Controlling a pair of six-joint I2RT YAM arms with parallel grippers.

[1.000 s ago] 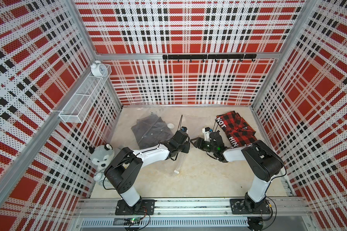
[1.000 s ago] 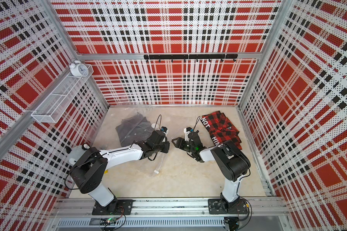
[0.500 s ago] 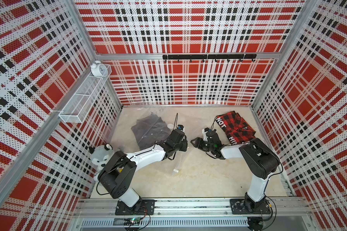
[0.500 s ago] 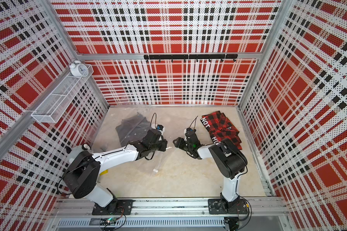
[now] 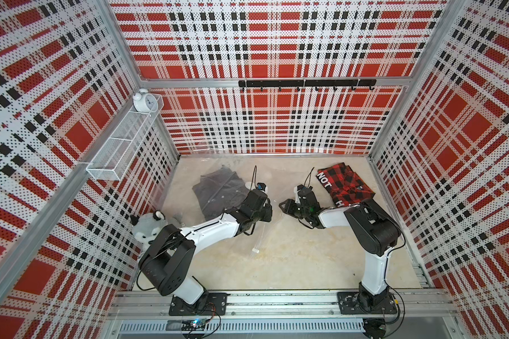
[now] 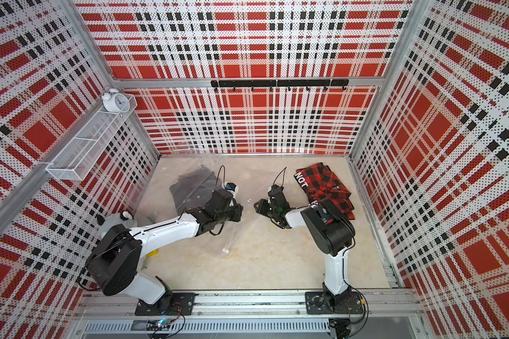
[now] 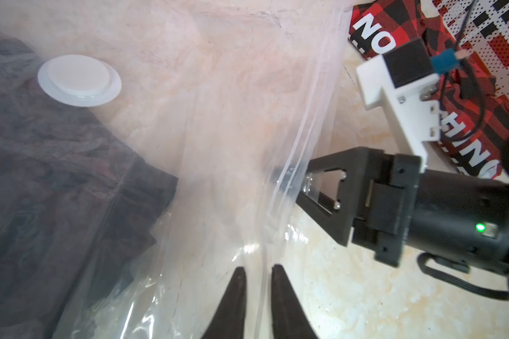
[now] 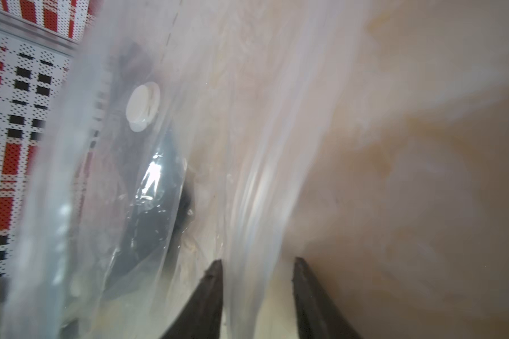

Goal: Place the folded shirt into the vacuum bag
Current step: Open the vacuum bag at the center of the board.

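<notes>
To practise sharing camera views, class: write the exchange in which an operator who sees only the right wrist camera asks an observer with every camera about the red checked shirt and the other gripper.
Operator: I see only the vacuum bag between the fingers of my right gripper. Where is the red checked shirt?
Observer: In both top views it lies on the table beside the right arm, outside the bag.
Operator: And the left gripper?
Observer: The left wrist view shows it slightly open by the bag, near your gripper.
</notes>
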